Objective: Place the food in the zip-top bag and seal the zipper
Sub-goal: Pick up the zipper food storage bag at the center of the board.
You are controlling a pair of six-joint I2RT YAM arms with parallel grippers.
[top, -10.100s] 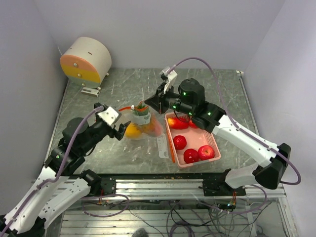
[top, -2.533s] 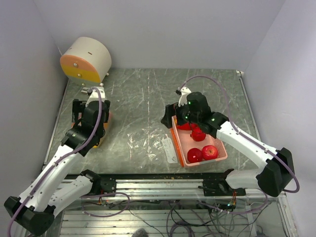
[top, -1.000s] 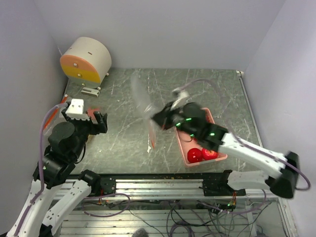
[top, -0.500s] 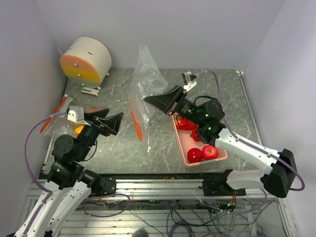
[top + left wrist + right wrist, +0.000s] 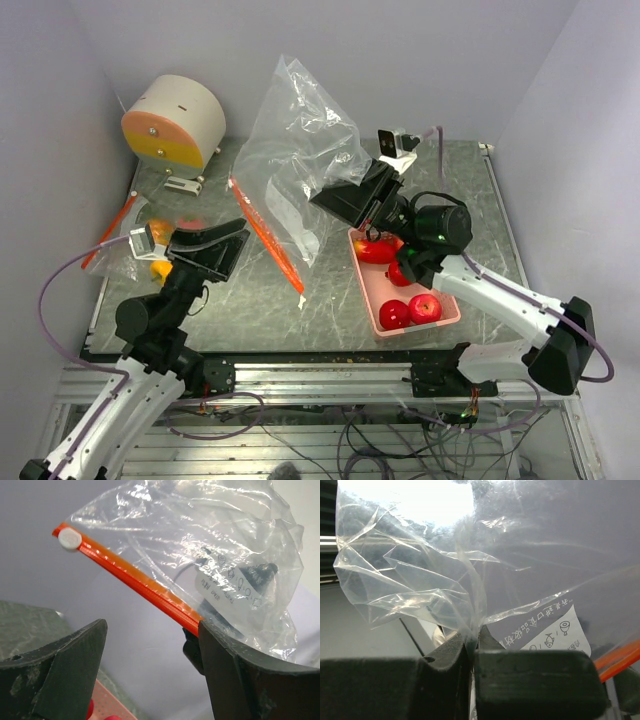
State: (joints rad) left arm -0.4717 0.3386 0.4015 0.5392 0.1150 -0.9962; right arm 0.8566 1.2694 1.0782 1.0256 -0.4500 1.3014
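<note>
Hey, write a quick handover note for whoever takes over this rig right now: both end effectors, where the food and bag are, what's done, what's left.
Right end effector: shut on the zip-top bag, held up in the air; the bag looks empty.
Left end effector: open, holding nothing, raised facing the bag's orange zipper.
Food: red apples in the pink basket; yellow and orange pieces far left, partly hidden.
Done: bag lifted.
Left: load the food from the pink basket, then seal the zipper.
</note>
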